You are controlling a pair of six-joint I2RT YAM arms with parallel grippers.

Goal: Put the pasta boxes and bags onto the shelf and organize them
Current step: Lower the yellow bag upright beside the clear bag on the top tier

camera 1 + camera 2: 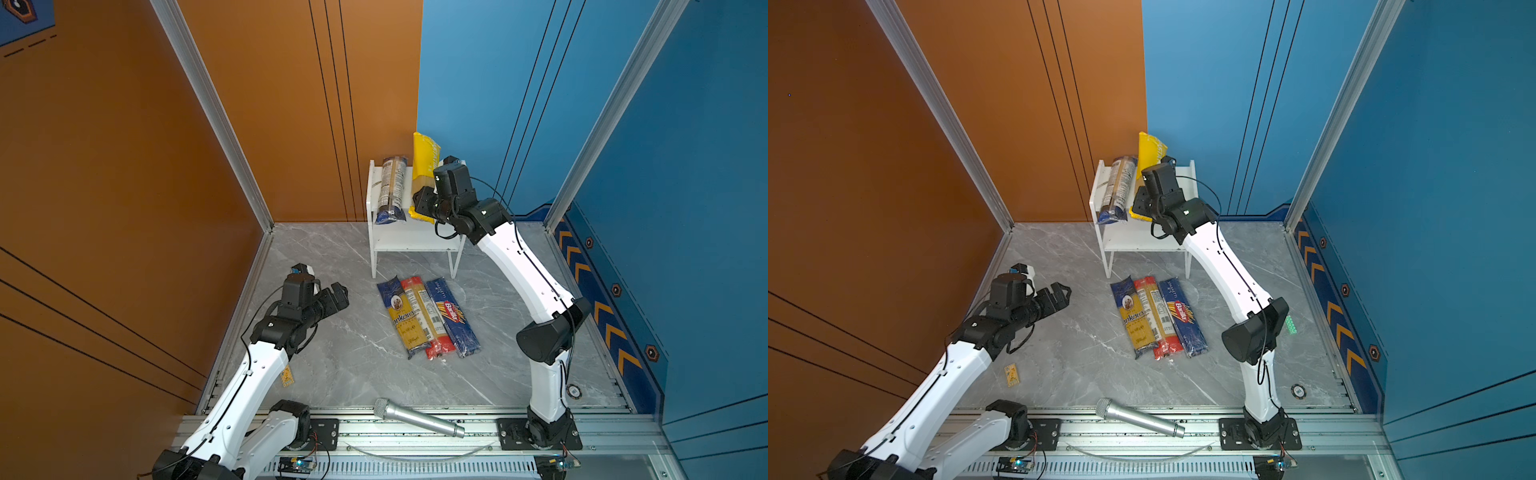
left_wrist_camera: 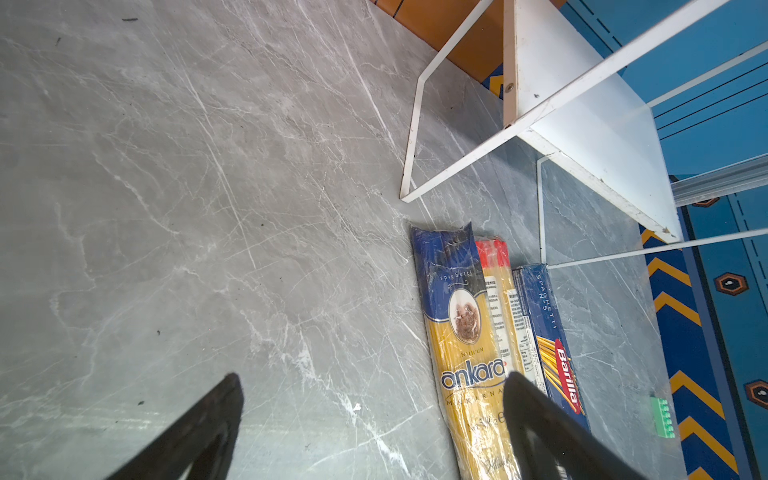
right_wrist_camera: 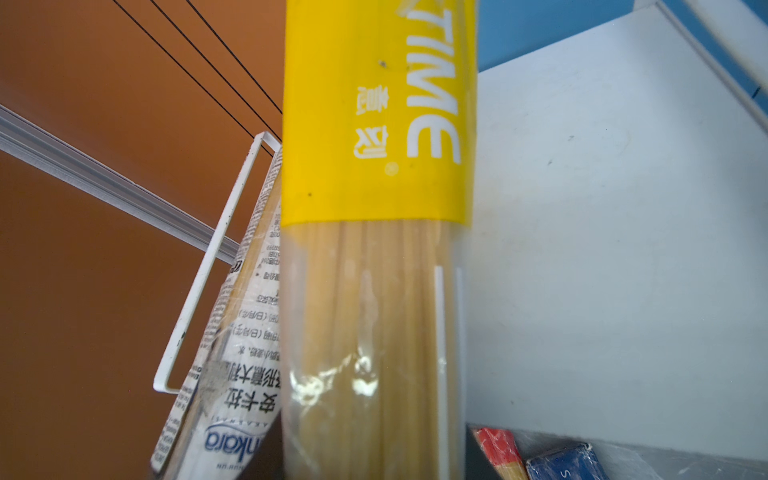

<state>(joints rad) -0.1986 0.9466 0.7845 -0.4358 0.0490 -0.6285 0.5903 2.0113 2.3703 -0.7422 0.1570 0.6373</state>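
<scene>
The white shelf [image 1: 415, 243] [image 1: 1142, 245] stands at the back wall. A clear pack with dark-blue ends [image 1: 390, 189] [image 3: 245, 353] lies on its top board. Beside it my right gripper [image 1: 424, 203] is shut on the yellow pack [image 1: 424, 166] [image 3: 374, 166], which tilts up over the top board [image 3: 602, 208]. On the floor in front lie the Ankara pack [image 1: 401, 318] [image 2: 461, 332], the red-ended pack [image 1: 426, 318] [image 2: 496, 274] and the Barilla pack [image 1: 453, 316] [image 2: 548, 332], side by side. My left gripper [image 1: 332, 297] [image 2: 372, 378] hangs open left of them, empty.
A silver microphone [image 1: 417, 417] lies across the front rail. A small yellow tag [image 1: 286, 377] sits by the left arm. A green piece [image 1: 1291, 324] and a round disc [image 1: 573, 390] lie near the right arm. Orange and blue walls close the back and sides.
</scene>
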